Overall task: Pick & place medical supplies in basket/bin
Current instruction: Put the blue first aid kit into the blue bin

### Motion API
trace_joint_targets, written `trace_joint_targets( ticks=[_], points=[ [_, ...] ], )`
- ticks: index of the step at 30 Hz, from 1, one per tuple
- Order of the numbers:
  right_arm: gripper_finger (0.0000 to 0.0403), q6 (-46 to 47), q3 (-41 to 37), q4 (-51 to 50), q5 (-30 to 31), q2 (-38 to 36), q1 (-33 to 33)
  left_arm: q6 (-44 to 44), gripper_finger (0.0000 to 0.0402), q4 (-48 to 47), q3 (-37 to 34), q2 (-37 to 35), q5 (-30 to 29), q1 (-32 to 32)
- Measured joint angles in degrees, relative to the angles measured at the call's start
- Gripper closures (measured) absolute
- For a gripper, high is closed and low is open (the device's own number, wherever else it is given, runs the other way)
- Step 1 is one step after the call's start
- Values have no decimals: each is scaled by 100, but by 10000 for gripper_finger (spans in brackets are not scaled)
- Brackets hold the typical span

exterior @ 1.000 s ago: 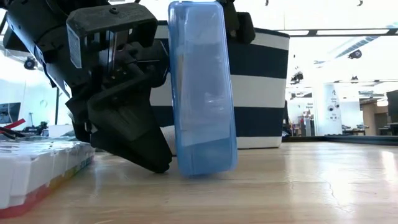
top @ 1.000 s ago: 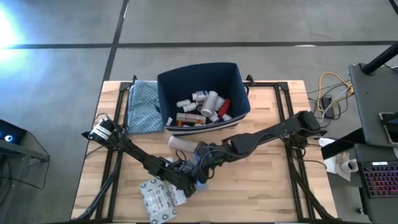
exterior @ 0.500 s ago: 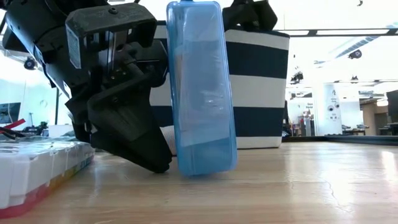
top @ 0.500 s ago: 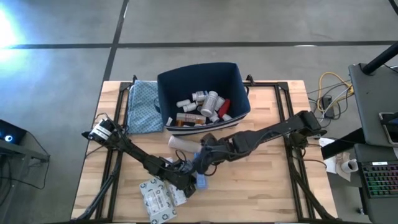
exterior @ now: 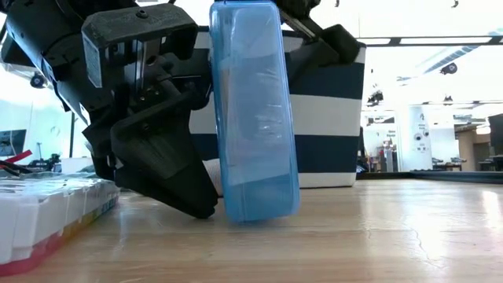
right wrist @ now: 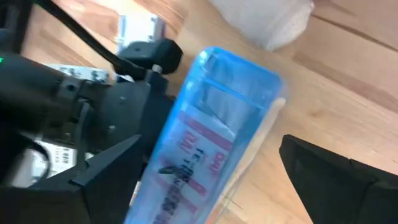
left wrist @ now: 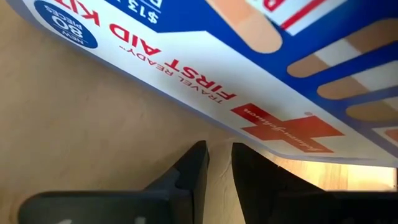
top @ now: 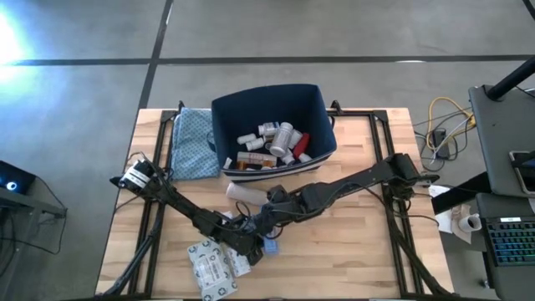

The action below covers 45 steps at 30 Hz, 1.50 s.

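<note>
the first-aid box (exterior: 253, 110) is standing upright on its narrow end on the tabletop (top: 351, 251), on the near side of the bin (top: 272, 130), well apart from it. its label is reading "first aid kit", "travel ready" beside a red cross (left wrist: 289, 121), with a round blue "new 80 pieces" badge and pictures of plasters; a brand name sits in the cross but is too small to read. the left pincer (exterior: 169, 169) is resting with its tip on the tabletop, just beside the box, its fingers (left wrist: 189, 177) slightly apart and pinching nothing. the right pincer (right wrist: 205, 180) is hanging over the box with its fingers spread wide on either side of it, not gripping. the bin is holding white pill bottles (top: 280, 134) and a red bottle (top: 301, 144). printed packets (top: 213, 263) are lying farther from the bin than the box, beside the left pincer.
</note>
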Motion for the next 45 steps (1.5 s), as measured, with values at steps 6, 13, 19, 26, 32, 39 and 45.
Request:
trace_joint_targets(
  ticks=[6, 13, 19, 26, 32, 39, 45],
  points=[
    [50, 150, 46, -103, -331, 296, -9, 159, 340, 37, -1, 2, -81, -2],
    [86, 199, 37, -287, -607, 586, 4, 350, 340, 44, 0, 1, -116, -2],
    [153, 131, -25, -603, -630, 576, -9, 350, 340, 90, -100, -2, -152, -37],
    [260, -31, -28, -1069, -608, 287, -3, -45, 340, 63, -206, -27, -606, -252],
    [261, 10, -13, -1088, -293, -736, 2, -60, 340, -112, -72, -127, -1026, -342],
    [257, 19, 158, -896, 1663, -2555, -217, 141, 340, -51, -13, -376, -1360, -306],
    [255, -1556, 147, -125, 1436, -3311, -2233, 151, 340, 4, -15, -500, -1379, -254]
  ],
)
